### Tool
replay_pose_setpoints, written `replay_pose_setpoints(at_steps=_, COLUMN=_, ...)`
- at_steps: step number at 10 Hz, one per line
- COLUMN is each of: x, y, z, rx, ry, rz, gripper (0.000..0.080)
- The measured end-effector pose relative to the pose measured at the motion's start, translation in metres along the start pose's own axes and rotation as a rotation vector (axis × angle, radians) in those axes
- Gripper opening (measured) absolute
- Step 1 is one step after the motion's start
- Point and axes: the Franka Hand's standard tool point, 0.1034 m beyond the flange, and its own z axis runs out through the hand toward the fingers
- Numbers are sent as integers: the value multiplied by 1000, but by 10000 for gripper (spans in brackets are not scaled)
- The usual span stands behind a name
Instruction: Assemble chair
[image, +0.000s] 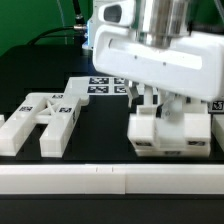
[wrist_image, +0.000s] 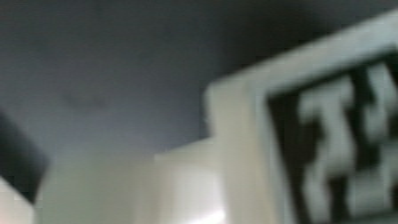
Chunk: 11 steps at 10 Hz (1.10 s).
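1. The gripper (image: 167, 104) points straight down at the exterior view's right, clamped on the white chair block (image: 170, 135), which stands on the table (image: 100, 145) directly beneath it.
2. The loose chair pieces (image: 42, 120) lie well apart, toward the exterior view's left.

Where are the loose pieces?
Loose pieces: on the table at the exterior view's left, left of the marker board, apart from the block under the gripper.

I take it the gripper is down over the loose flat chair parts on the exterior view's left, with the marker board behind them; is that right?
Not quite: the exterior view shows the gripper down over the chunky white chair block on its right. The loose flat chair parts lie on the left, the marker board behind them.
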Motion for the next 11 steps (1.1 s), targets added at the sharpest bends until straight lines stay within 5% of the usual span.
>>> replay_pose_setpoints(at_steps=2, x=4, y=-2, z=-14, rx=14, ry=-7, rz=20, gripper=329)
replay_pose_setpoints(at_steps=5, x=3, y=-1, z=-10, rx=8, ry=-7, rz=17, gripper=329)
replay_pose_setpoints(at_steps=11, x=10, y=15, z=-8, rx=-54, ry=-133, rz=-93, gripper=329)
